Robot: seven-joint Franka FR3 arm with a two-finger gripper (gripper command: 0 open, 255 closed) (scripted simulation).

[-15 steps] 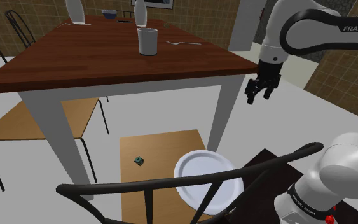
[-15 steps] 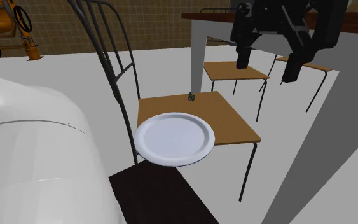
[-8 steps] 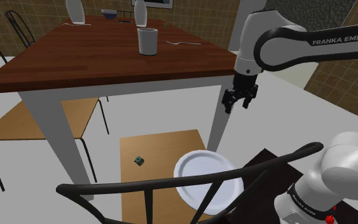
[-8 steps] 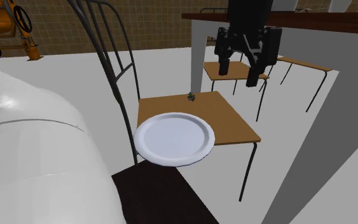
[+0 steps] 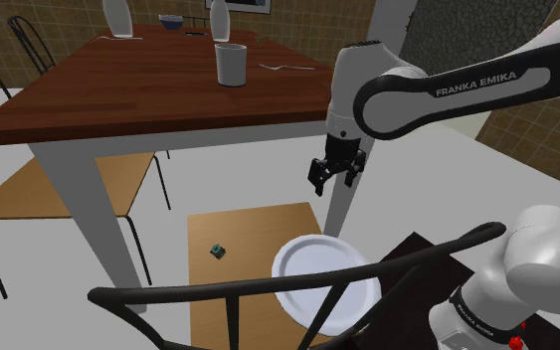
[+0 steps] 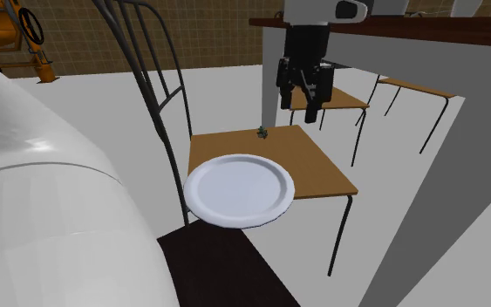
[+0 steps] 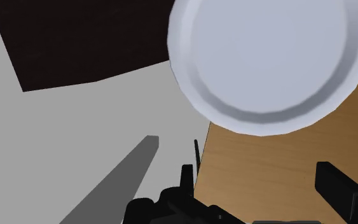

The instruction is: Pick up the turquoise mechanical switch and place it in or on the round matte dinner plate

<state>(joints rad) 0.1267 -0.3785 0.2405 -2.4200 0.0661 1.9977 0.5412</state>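
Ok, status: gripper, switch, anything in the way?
Gripper over the seat edge, fingers apart, empty. Switch on the seat, apart from plate. Nothing seen blocking.

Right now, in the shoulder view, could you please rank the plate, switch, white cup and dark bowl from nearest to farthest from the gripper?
1. The plate and the switch, on the chair seat below the gripper, the switch toward the view's left: too close to call.
2. The white cup, toward the near end of the table.
3. The dark bowl, at its far end.
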